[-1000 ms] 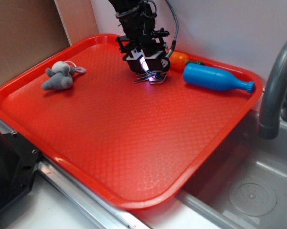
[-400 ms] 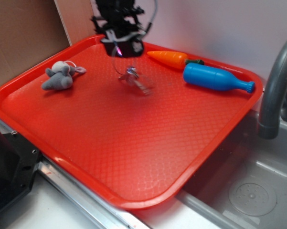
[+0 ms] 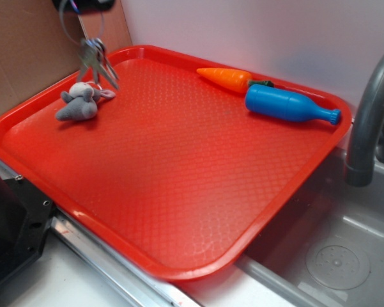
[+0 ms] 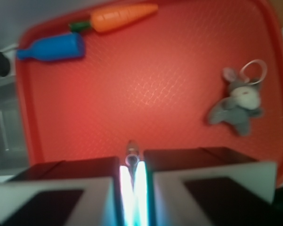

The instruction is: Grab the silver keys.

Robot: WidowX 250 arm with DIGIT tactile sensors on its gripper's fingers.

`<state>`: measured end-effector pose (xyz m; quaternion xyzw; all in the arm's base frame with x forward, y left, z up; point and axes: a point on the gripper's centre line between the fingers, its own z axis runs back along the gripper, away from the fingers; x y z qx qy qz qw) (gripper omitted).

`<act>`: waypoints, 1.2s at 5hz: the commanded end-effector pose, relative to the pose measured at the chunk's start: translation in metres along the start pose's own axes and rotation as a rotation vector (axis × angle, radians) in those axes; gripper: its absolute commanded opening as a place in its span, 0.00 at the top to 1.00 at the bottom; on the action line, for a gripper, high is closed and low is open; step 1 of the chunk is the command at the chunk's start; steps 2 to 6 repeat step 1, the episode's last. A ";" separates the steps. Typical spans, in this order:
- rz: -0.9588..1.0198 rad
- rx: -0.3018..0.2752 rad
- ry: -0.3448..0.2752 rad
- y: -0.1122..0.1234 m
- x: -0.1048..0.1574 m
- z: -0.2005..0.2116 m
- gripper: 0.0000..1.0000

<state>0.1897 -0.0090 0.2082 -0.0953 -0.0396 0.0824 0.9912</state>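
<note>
Holding steady is your job now | wide red plastic tray [image 3: 179, 192]: below, leave it alone | black gripper [image 4: 131, 176]: jaws pinched narrow on the ring, keep them so | small grey plush mouse [image 3: 80, 102]: just beneath the load, don't brush it | thin silver metal keys [image 3: 94, 59]: dangling off the tray at its far-left corner, lift smoothly to limit swing

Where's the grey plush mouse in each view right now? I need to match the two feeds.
Exterior: the grey plush mouse lies at the tray's far left, just below the dangling silver keys.
Wrist: the mouse is at the right, ring uppermost.
Shared landmark: the blue bottle beside the carrot.
</note>
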 end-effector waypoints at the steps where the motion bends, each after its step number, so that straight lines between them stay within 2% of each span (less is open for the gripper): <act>1: 0.042 0.100 -0.050 -0.017 0.015 0.049 1.00; 6: 0.042 0.100 -0.050 -0.017 0.015 0.049 1.00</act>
